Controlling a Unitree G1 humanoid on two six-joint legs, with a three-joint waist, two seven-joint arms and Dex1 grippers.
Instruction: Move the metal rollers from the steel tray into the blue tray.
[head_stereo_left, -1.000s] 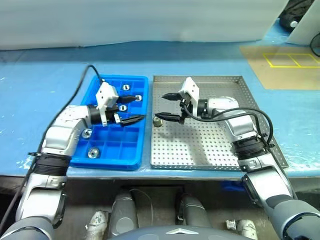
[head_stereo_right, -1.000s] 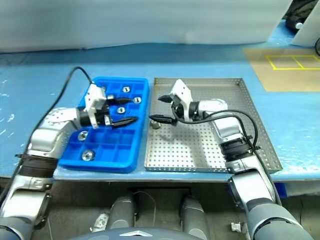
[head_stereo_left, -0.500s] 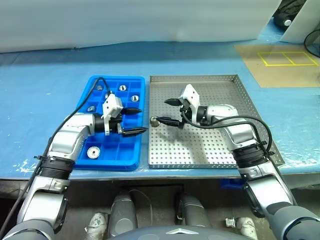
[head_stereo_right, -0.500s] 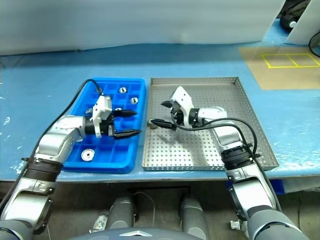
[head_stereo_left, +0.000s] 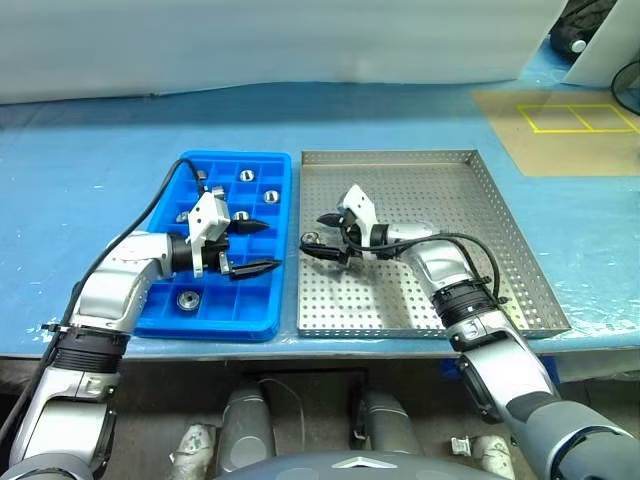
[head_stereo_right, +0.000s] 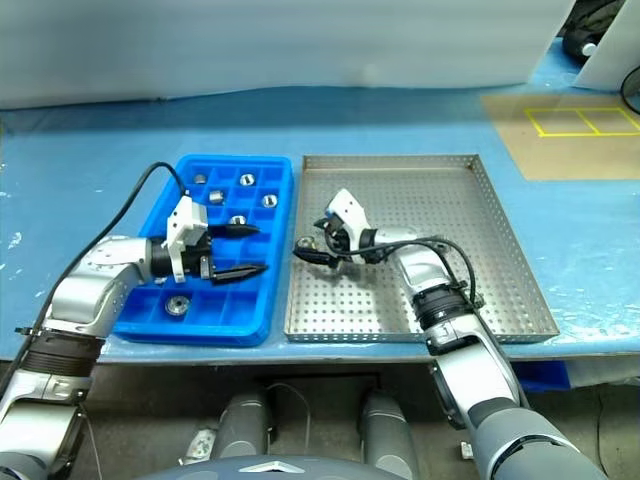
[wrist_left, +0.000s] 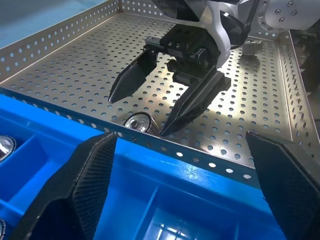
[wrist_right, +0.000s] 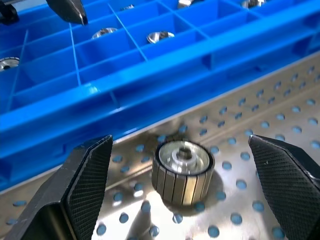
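Rollers first: two metal rollers are left on the steel tray (head_stereo_left: 470, 200), one sitting upright on the perforated floor right up against the rim nearest the blue tray (head_stereo_left: 268, 312). I can spot the other loose roller farther across that steel floor, so this isn't the last one to go. Over in the blue tray (head_stereo_right: 266, 320), several rollers (head_stereo_right: 246, 180) already sit in their own compartments, mostly in the far rows, with one (head_stereo_right: 177, 304) alone in a near row. Plenty of compartments are open, so room is no worry. The right gripper (head_stereo_left: 318, 235) is down low at the roller by the rim, fingers spread wide with the piece between them, not yet pinched. The left gripper (head_stereo_left: 255, 246) hangs over the blue tray, jaws wide too and carrying nothing. Most of the job looks finished; what's left, I'd say, is close, lift, carry across that rim and drop, then the same for the other roller.
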